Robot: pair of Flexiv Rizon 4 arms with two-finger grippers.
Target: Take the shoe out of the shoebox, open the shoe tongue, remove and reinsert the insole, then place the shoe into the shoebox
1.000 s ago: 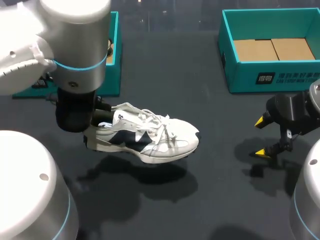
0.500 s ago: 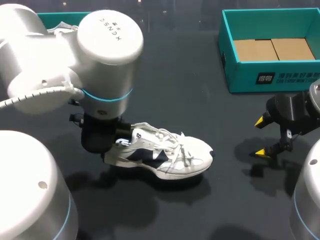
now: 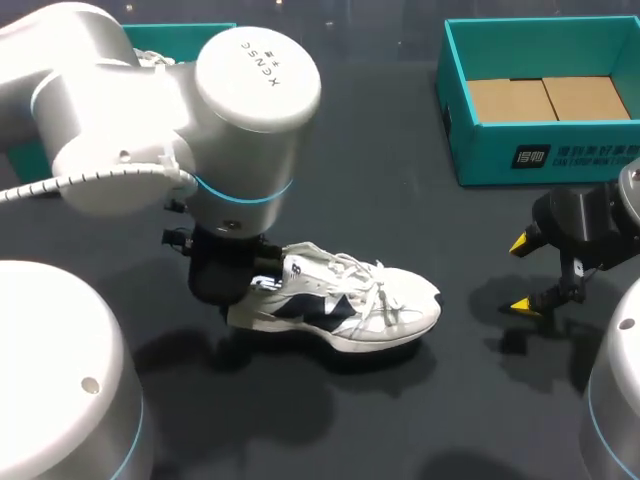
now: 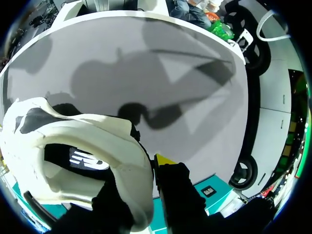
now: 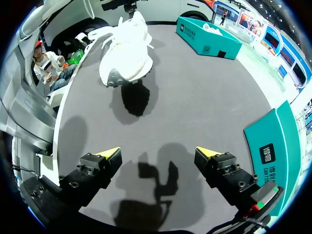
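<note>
Takeout step looks basically done: the white-and-navy lace-up sneaker (image 3: 350, 305) is still in the air over the dark counter (image 3: 400, 420), coming down, heel pinched tight in the left hand (image 4: 146, 170). Right hand (image 3: 523, 275) hangs wide open, empty, so I'd guess it goes for the tongue (image 3: 325, 268) next.

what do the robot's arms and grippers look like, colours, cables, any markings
The left arm is made of glossy white-grey rounded housings with light blue joint rings, a round cap with raised lettering, a white cable and a black wrist. The right arm has the same shell and ring. The left gripper and right gripper are black, their fingers tipped bright yellow.
</note>
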